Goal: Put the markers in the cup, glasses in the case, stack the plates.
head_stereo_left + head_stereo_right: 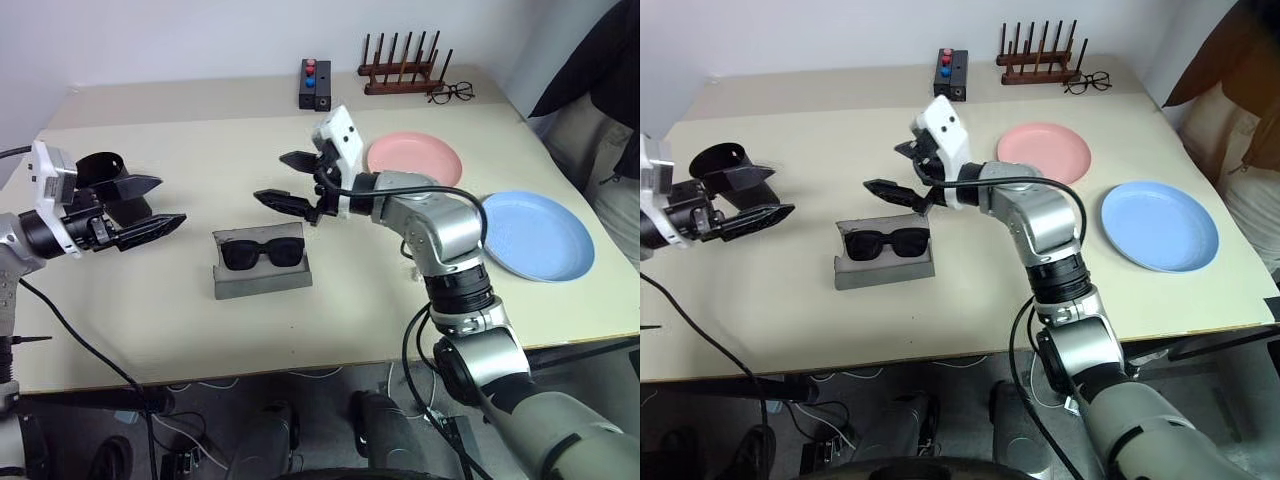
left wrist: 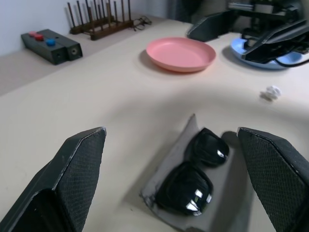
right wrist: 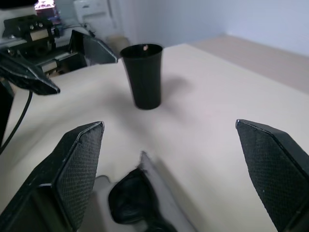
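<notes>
The black sunglasses lie in the open grey case at the table's middle front. My right gripper hovers open and empty just above and behind the case, pointing left. My left gripper is open and empty at the left, level, pointing toward the case. The black cup stands upright behind the left gripper. A small pale tip shows at its rim; I cannot tell whether it is a marker. The pink plate and the blue plate lie apart at the right.
At the back edge stand a black box with red and blue buttons, a wooden peg rack and wire-framed spectacles. A small crumpled white scrap lies right of the case. A person stands at the right.
</notes>
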Controlling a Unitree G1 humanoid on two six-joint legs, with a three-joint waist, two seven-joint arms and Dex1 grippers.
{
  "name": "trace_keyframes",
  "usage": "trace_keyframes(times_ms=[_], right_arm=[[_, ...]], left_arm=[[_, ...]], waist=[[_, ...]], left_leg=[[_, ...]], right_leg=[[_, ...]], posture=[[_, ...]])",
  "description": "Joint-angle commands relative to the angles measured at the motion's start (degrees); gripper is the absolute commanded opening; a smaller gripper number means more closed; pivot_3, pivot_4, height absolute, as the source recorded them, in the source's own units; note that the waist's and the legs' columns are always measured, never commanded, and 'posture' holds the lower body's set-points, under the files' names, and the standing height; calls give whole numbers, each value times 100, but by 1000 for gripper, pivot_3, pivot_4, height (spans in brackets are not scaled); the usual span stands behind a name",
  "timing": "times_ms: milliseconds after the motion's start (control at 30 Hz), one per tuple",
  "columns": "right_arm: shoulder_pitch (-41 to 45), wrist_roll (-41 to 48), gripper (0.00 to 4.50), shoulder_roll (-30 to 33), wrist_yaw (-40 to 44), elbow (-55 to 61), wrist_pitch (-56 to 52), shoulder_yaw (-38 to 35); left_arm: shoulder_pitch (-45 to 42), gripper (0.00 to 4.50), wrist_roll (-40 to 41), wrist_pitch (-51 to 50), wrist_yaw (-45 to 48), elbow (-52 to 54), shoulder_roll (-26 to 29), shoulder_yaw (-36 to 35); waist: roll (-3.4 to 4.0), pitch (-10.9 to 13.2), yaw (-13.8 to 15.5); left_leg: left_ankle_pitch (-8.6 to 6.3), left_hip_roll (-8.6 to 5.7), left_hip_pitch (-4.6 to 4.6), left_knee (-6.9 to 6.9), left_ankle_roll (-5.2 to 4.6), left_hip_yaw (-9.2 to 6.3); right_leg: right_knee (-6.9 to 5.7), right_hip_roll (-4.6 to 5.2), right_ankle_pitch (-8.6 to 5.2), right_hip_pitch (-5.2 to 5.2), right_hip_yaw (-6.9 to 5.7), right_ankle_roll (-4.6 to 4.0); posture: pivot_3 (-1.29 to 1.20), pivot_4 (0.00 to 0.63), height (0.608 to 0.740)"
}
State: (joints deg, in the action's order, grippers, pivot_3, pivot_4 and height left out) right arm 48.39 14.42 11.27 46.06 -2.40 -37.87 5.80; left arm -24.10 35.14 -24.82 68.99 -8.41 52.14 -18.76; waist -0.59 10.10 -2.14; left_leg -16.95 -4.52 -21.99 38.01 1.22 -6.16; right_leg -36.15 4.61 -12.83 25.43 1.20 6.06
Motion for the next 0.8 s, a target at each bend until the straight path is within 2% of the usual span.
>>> trace_keyframes(times_ms=[33, 100, 200, 333, 433, 600, 800], right_arm=[[-473, 159, 4446, 502, 331, 419, 707, -320], [-799, 101, 4446, 925, 594, 581, 1145, -354], [-1233, 528, 4500, 1501, 1139, 844, 1132, -584], [-1708, 983, 4500, 2099, 1612, 1127, 1184, -917], [-1805, 1010, 4500, 2166, 1468, 1157, 1299, -950], [-2059, 1109, 4500, 2123, 1259, 1551, 1397, -955], [-2351, 1260, 4500, 2239, 1258, 1721, 1444, -1002]], left_arm=[[-488, 4500, -259, 364, -65, -408, -204, 212], [-829, 4500, -453, 580, -42, -838, -363, 412], [-1475, 3669, -701, 670, -24, -1666, -616, 701], [-2315, 1635, -1422, 1479, -150, -2927, -1101, 1203], [-2780, 111, -1765, 1855, -90, -3736, -1372, 1411], [-3425, 26, -2348, 2225, -24, -4995, -1812, 1776], [-3760, 26, -2669, 1835, 888, -5668, -1891, 2056]], waist=[[0, 0, 6], [0, 0, 29], [-1, 1, 27], [-2, 0, 12], [-3, 0, -20], [-4, 0, -21], [-4, 1, -11]], left_leg=[[0, -1, -1, 1, 0, 1], [0, -4, -5, 4, 0, 2], [0, -5, -7, 8, -2, 3], [-2, -2, -6, 9, -6, 4], [-2, -2, -7, 14, -6, 9], [-2, -1, -10, 14, -6, 8], [-7, -3, -14, 20, -16, 9]], right_leg=[[1, 0, 0, -1, -1, 0], [0, 2, 0, 1, -1, 1], [0, 1, 1, 2, -4, 2], [-1, -3, 1, 0, -6, 2], [0, -3, 1, -1, -6, 3], [-4, -3, 1, 3, -5, 3], [-5, -3, 1, 2, -6, 4]], posture=[[0, 150, 740], [0, 150, 740], [0, 150, 740], [0, 150, 740], [0, 150, 740], [0, 150, 740], [0, 150, 740]])
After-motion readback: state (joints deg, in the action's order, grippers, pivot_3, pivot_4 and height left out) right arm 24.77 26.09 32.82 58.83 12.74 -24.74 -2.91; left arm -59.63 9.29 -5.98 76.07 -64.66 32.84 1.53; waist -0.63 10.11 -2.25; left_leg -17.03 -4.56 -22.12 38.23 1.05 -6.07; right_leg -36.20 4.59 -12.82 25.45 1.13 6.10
